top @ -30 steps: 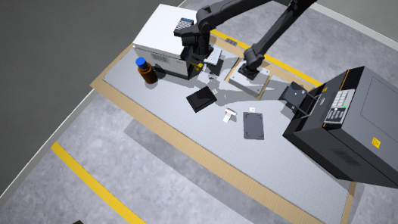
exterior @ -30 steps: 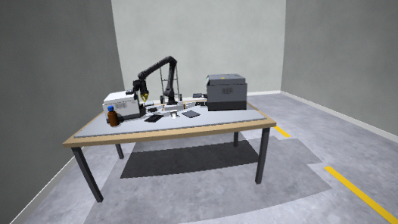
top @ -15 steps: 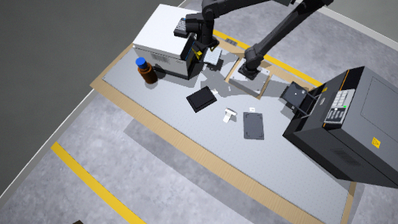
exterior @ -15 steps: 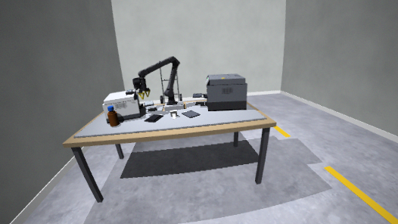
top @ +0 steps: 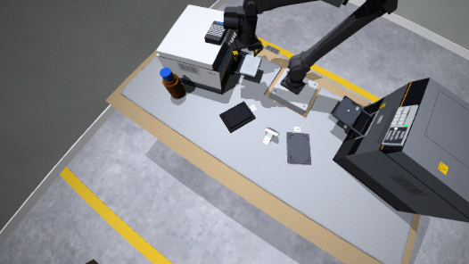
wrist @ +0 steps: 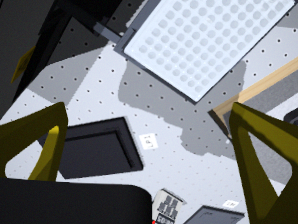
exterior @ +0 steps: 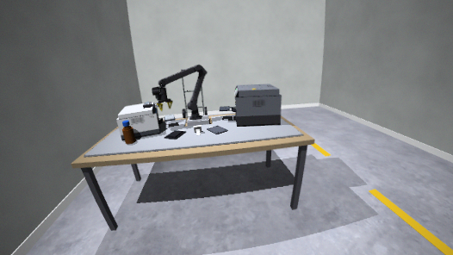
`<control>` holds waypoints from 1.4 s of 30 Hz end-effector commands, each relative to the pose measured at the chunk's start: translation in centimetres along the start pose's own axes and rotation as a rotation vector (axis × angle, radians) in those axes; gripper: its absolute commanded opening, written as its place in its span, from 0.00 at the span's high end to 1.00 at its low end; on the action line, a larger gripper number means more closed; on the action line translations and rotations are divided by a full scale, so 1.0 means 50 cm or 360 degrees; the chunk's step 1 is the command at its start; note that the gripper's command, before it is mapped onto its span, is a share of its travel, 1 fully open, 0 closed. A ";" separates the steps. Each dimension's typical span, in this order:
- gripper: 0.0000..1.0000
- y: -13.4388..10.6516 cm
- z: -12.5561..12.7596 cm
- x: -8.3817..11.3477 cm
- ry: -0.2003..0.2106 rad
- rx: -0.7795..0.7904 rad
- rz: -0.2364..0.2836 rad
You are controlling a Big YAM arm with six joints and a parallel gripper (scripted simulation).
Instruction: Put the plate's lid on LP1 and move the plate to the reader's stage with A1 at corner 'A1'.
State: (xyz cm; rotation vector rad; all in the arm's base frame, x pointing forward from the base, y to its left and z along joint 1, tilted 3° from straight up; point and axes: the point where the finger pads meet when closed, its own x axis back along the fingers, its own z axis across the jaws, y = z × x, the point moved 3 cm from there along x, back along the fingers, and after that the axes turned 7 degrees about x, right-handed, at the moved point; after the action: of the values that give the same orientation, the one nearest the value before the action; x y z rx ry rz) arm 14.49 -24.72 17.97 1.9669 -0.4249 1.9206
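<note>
The white well plate (top: 250, 66) (wrist: 213, 23) sits on the dispenser's stage with its wells showing. The black lid (top: 237, 117) (wrist: 96, 151) lies flat on a bench position beside a small white name tag, in front of the dispenser (top: 192, 42) (exterior: 138, 120). My gripper (top: 236, 51) (exterior: 164, 103) (wrist: 148, 111) is open and empty. It hangs above the bench at the dispenser's front corner, close to the plate. The reader (top: 415, 147) (exterior: 257, 104) stands at the right with its dark stage (top: 349, 111) out and bare.
A brown capped bottle (top: 173, 84) (exterior: 127, 132) stands left of the dispenser. A dark grey bench position (top: 299, 148) (wrist: 206, 223) with corner locators lies mid-bench, with a small white piece (top: 270, 135) beside it. The arm's base (top: 294, 82) stands behind.
</note>
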 end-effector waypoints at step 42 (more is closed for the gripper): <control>0.00 0.051 -0.101 0.000 -0.0026 -0.0859 0.0002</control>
State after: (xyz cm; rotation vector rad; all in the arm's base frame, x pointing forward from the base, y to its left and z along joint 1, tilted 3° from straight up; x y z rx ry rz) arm 9.12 -24.24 18.68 1.6259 -0.8323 1.5861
